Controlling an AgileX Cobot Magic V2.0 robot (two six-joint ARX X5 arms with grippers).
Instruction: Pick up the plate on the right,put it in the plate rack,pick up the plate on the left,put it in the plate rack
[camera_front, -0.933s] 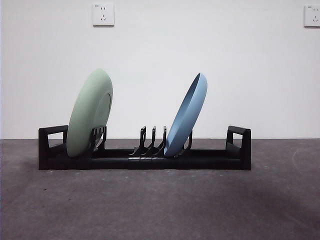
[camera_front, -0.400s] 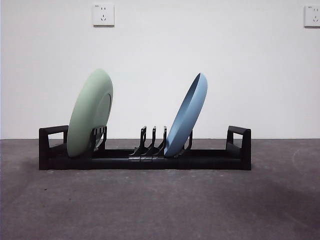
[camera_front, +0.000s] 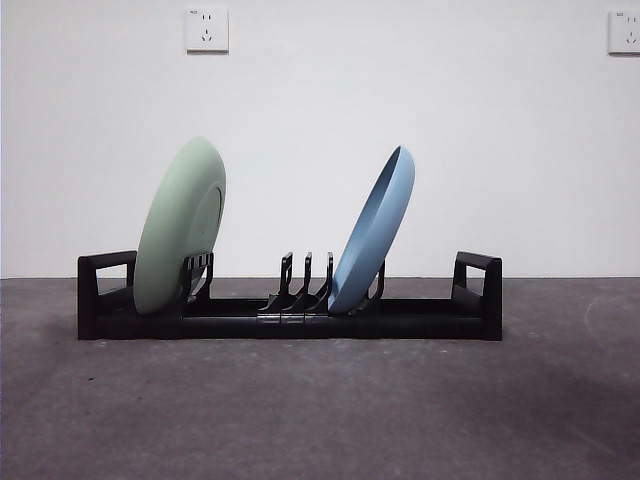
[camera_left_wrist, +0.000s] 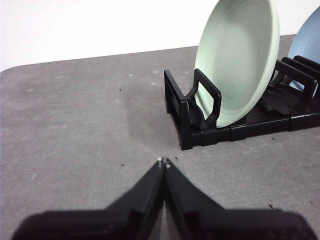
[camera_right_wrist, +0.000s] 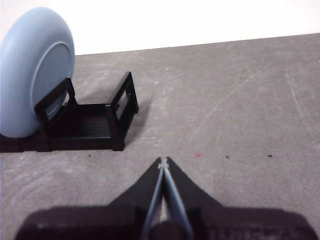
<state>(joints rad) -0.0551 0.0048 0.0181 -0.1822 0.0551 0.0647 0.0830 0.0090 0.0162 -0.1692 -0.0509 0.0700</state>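
The black plate rack (camera_front: 290, 310) lies across the grey table, with its looped ends also showing in the wrist views (camera_left_wrist: 200, 107) (camera_right_wrist: 90, 117). A pale green plate (camera_front: 180, 225) (camera_left_wrist: 237, 60) leans in its left slots. A blue plate (camera_front: 372, 232) (camera_right_wrist: 36, 67) leans among the prongs right of the middle. My left gripper (camera_left_wrist: 163, 161) is shut and empty, off the rack's left end. Off the right end, my right gripper (camera_right_wrist: 163, 161) is also shut with nothing in it. Neither arm shows in the front view.
A white wall stands behind the table with two sockets (camera_front: 206, 28) (camera_front: 624, 31) high on it. Bare grey tabletop (camera_front: 320, 410) stretches in front of the rack and to both sides.
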